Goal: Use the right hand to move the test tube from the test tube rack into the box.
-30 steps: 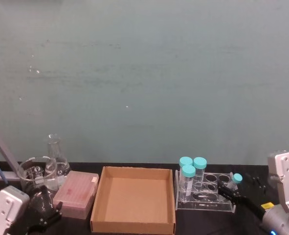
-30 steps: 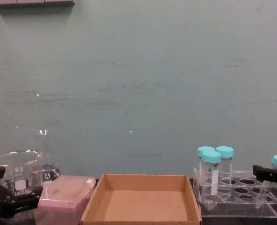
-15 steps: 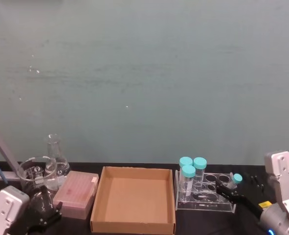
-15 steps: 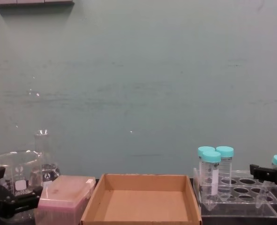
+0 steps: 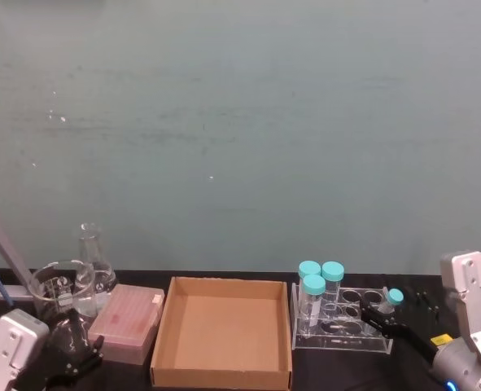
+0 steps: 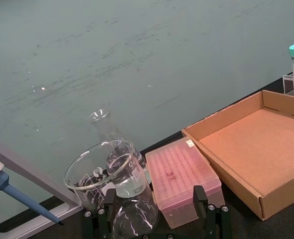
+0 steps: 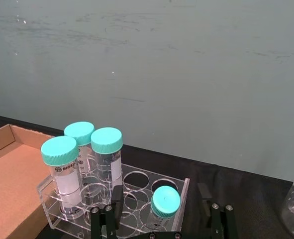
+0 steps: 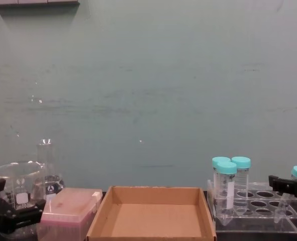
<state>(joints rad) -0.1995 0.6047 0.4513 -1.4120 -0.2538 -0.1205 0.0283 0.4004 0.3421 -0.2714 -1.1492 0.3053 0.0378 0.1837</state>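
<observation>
Head view layout: the box [image 5: 224,330] sat at the middle of the desk [image 5: 330,373], near its front edge. The test tube rack [image 5: 338,336] stood just beside the box, on the side toward the desk's right edge.
Test tube: the test tube [image 5: 395,296] was seated in a hole at the rack's right end, small teal cap uppermost. In the chest view it leaned, with the cap toward the desk's right edge. It was not in the box.
Other tubes: three wider teal-capped tubes [image 5: 313,285] stood upright at the rack's left end.
Right hand: the right hand [image 5: 381,313] was positioned at the rack's right end, level with the tube's cap. Its fingers [image 7: 117,200] were released. In the right wrist view one stood on each side of the cap with a gap on both sides.
Left gripper: the left gripper [image 5: 79,349] was at the desk's front-left corner, fingers spread and grasping nothing.
Left-side items: a beaker [image 5: 57,287] and a flask [image 5: 94,265] stood behind the left gripper. A pink box [image 5: 128,319] lay between the beaker and the box.
</observation>
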